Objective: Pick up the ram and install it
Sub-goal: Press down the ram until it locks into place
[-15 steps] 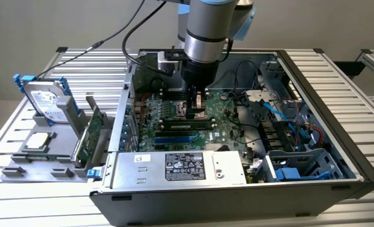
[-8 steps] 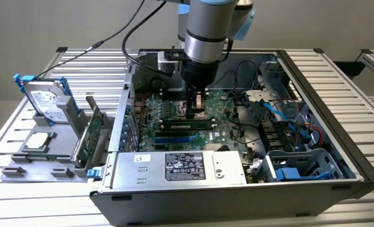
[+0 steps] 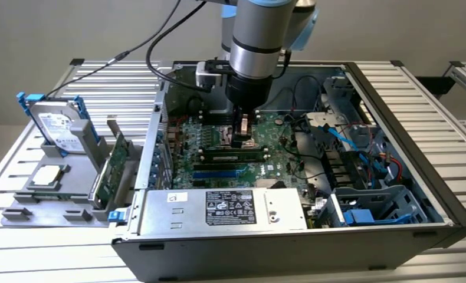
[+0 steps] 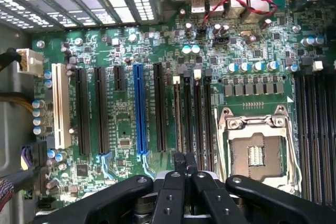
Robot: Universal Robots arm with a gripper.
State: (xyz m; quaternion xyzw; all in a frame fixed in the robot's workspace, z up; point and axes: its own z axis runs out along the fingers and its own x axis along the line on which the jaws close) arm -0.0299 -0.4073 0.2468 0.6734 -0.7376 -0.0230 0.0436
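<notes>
The gripper [image 3: 245,131] is shown lowered into the open computer case [image 3: 390,94] above the motherboard [image 4: 126,129], fingers [image 4: 185,163] clenched and empty, while a ram stick [image 3: 231,157] is seen seated in its slot, suggesting installation is largely done.

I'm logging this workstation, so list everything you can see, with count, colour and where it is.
Computer case: one, dark grey, open on the slatted table.
Motherboard: one, green, inside the case.
Ram: one stick, green with dark chips, seated in a motherboard slot near the case's middle.
Power supply: one, silver, at the case's near edge.
Hard drive: one, silver, upright in the grey holder on the exterior view's left.
Expansion card: one, green, upright in the same holder, beside the case.
Grey holder: one, on the table.
Gripper: one, black, shut, holding nothing, over the motherboard.
</notes>
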